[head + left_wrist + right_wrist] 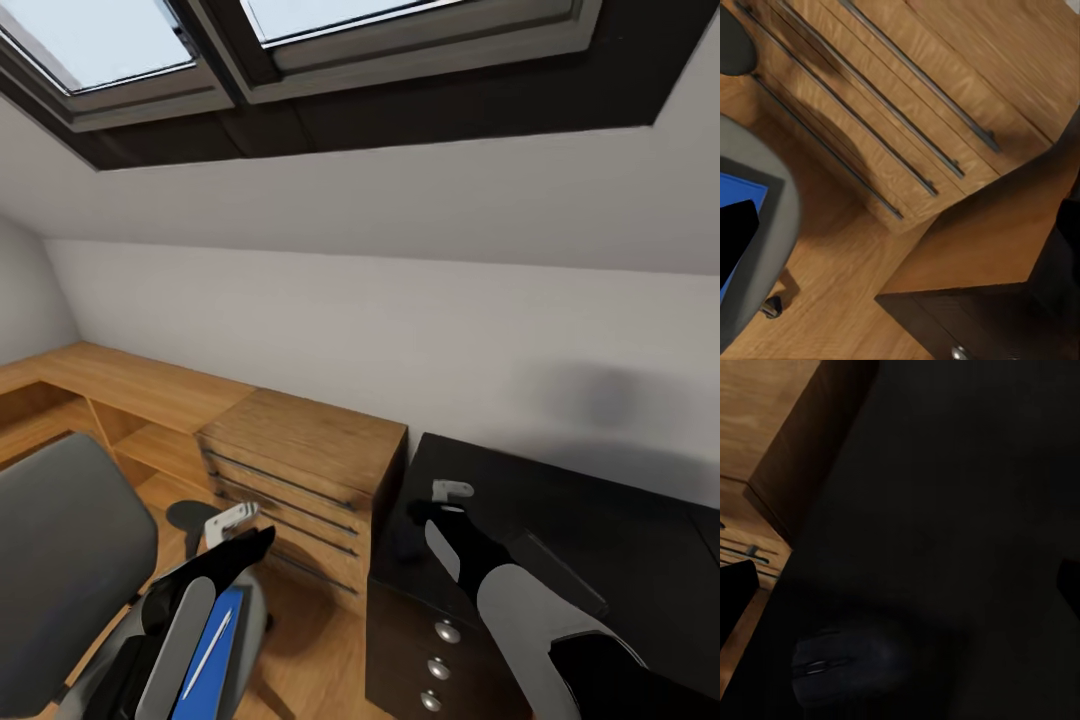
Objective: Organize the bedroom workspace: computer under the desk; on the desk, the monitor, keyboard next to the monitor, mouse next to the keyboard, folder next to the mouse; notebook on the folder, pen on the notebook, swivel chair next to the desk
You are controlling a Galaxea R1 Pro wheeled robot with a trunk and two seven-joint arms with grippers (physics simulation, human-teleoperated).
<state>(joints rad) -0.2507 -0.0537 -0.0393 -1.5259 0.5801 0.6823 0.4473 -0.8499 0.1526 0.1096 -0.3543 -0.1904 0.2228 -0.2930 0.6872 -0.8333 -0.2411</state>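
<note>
- Right end effector (pixel 440 500) hovers over the black worktop (pixel 600 540), the mouse (pixel 844 664) just beside it at seven o'clock; grip state unclear.
- Left end effector (pixel 235 525) hangs above the swivel chair (pixel 60 540), where the pen (pixel 208 655) lies on the blue folder (pixel 222 640); grip state unclear.

Light-wood dresser (pixel 300 470) beneath skylights (pixel 300 40)

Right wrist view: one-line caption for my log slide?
Dark mouse resting on the black desk, beside the wooden dresser.
</note>
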